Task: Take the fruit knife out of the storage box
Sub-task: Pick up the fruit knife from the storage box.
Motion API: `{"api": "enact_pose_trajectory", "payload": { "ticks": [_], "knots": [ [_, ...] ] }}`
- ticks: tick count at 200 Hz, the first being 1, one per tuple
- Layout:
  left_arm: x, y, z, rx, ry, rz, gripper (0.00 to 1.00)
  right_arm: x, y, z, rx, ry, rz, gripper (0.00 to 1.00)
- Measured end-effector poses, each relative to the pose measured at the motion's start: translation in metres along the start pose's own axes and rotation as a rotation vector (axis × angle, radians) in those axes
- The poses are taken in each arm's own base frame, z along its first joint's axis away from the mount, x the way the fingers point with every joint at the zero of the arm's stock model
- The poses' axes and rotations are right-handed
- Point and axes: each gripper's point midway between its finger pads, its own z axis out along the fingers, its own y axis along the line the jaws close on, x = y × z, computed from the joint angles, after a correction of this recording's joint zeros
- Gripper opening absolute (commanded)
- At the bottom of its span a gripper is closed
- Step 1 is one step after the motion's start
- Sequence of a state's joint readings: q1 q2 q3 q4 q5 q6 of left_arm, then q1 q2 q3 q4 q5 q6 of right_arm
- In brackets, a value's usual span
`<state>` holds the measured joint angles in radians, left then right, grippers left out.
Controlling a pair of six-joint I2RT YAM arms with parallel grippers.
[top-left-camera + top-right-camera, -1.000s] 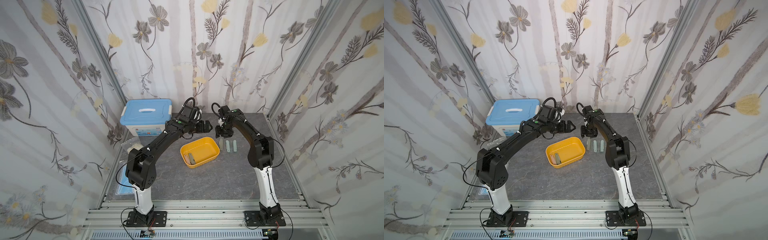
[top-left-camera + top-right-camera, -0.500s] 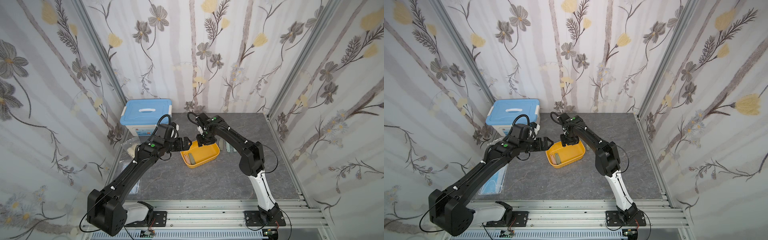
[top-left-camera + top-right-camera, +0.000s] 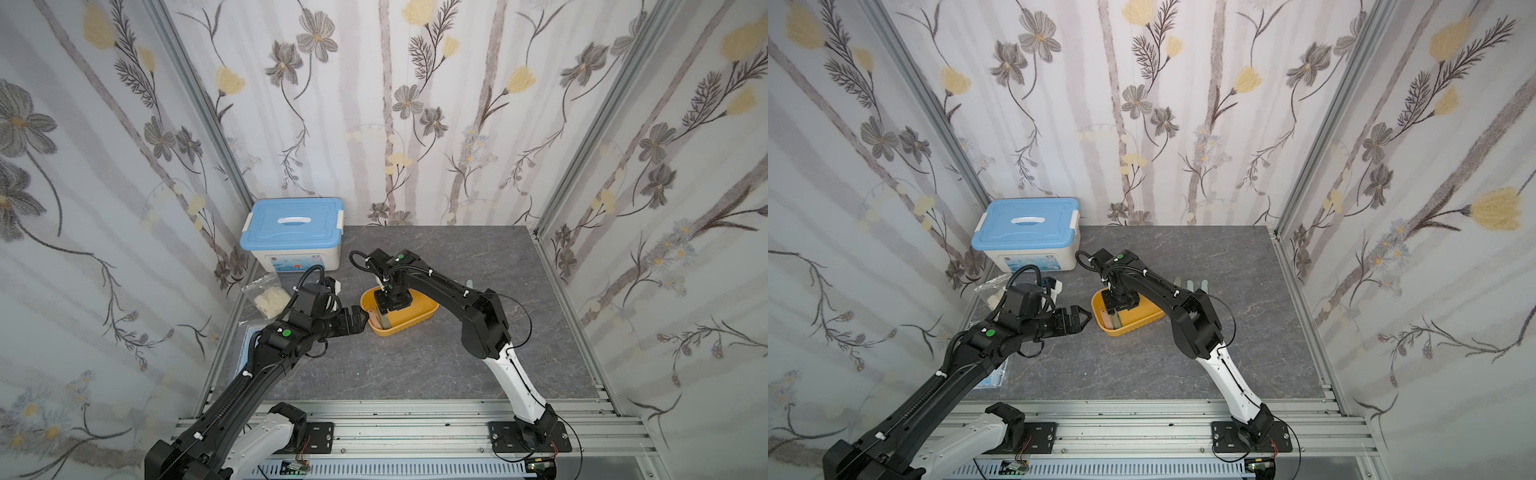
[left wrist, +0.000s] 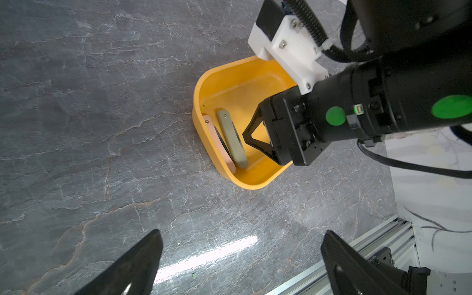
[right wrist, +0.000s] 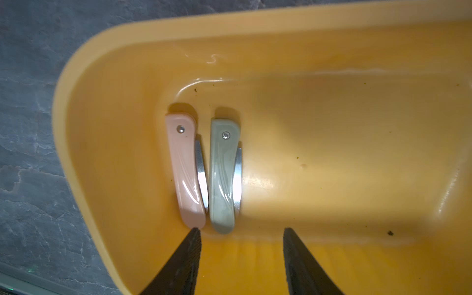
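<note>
R gripper (image 5: 241,229) inside glossy mustard plastic storage box (image 5: 102,76), jaws apart, empty.
Pink fruit knife (image 5: 187,173) & sage fruit knife (image 5: 222,176), folded, wavy-patterned handles, side by side near its rounded corner; L gripper (image 4: 242,232) wide open.

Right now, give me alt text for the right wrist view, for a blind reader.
A pink knife and a grey-green knife, both folded, lie side by side at one end of the yellow storage box. The right claw is open, its dark fingertips straddling the grey-green knife's end.
</note>
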<state>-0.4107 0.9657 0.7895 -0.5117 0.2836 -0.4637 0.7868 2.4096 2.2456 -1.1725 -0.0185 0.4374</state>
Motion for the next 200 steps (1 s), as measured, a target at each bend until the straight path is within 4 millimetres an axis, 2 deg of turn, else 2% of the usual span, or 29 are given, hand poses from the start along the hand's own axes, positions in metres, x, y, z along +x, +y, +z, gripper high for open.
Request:
{"api": "enact_pose_trajectory", "payload": {
  "ticks": [36,73,101,158,200],
  "knots": [
    [0.0,0.0,0.002,-0.003,0.008,-0.001,1.0,0.004,0.002,0.018,0.027,0.018,-0.007,0.52],
    [0.001,0.001,0.007,-0.008,0.025,0.005,1.0,0.006,0.009,0.025,0.033,0.017,-0.024,0.5],
    [0.001,0.002,0.008,-0.009,0.03,0.004,1.0,0.006,0.007,0.028,0.054,0.013,-0.028,0.49],
    [0.001,0.003,0.008,-0.011,0.03,0.006,1.0,0.002,-0.006,0.036,0.071,0.015,-0.007,0.46],
    [0.002,0.004,0.009,-0.011,0.034,0.004,1.0,-0.009,-0.033,0.033,0.089,0.005,0.036,0.44]
  ]
}}
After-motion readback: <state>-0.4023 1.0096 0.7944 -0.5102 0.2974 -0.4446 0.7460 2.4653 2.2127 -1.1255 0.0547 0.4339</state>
